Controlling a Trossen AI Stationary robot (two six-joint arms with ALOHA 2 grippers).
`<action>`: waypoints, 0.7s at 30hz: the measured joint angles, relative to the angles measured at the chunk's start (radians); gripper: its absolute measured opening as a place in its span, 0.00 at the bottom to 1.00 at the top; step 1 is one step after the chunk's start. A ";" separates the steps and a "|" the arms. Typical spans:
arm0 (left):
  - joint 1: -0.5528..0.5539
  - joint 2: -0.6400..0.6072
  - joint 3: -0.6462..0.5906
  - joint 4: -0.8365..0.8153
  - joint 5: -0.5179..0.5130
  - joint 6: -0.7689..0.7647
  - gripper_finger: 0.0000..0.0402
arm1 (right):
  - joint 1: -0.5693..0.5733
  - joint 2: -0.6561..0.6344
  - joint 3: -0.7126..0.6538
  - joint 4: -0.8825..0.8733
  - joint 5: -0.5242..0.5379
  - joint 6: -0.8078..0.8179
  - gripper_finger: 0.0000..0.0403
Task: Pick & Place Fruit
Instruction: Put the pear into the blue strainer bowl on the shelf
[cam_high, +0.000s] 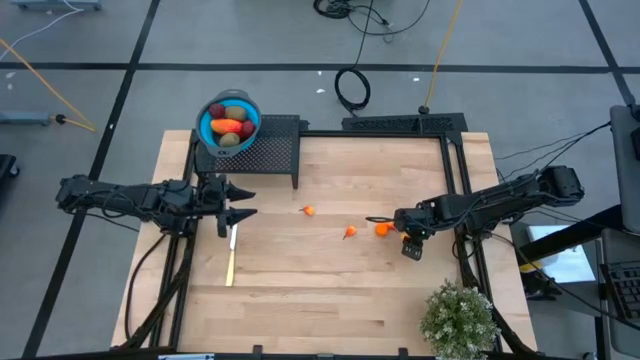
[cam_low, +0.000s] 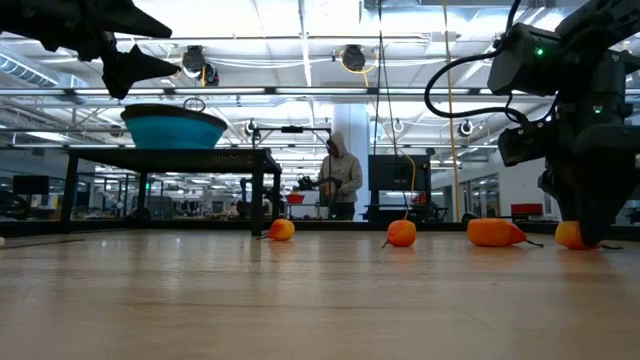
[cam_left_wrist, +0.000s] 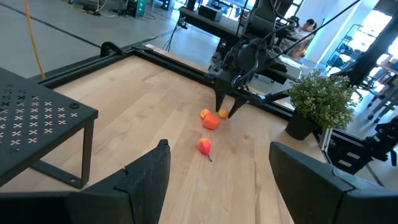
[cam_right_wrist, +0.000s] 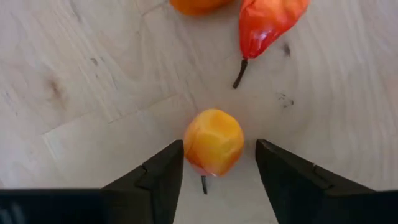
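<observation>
A blue bowl (cam_high: 229, 122) stands on a black perforated stand and holds dark red, red-orange and olive-green fruit. Several tiny orange fruits lie on the table (cam_high: 308, 211) (cam_high: 349, 232) (cam_high: 382, 228). My right gripper (cam_right_wrist: 219, 163) points down at the table, open, with one finger on each side of a tiny orange fruit (cam_right_wrist: 213, 142) that rests on the wood. In the low view this fruit (cam_low: 570, 235) sits at the fingers' tips. My left gripper (cam_high: 235, 202) hovers open over the table's left side, above the pale knife (cam_high: 231, 255). My right gripper straddles the tiny orange fruit from above, fingers pointing down. A gap shows beside one finger (cam_right_wrist: 280, 171); the other finger (cam_right_wrist: 163, 171) stands right at the fruit's side, and I cannot tell whether it touches. The fruit lies on the table.
A red-orange stemmed piece (cam_right_wrist: 270, 22) and another orange one (cam_right_wrist: 199, 5) lie just beyond the straddled fruit. A potted plant (cam_high: 458, 318) stands at the near right corner. A black frame (cam_high: 455, 160) borders the right and far edges. A person stands in the room behind (cam_low: 343, 175).
</observation>
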 joint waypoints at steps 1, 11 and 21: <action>0.000 0.000 0.000 0.000 0.000 0.000 0.68 | 0.000 0.000 0.000 0.000 0.001 0.005 0.47; 0.000 0.000 0.000 0.000 0.000 0.000 0.68 | -0.001 -0.002 -0.001 0.005 0.005 0.076 0.29; 0.000 0.000 0.000 0.013 0.000 -0.001 0.68 | 0.001 -0.113 -0.003 0.079 -0.208 0.106 0.22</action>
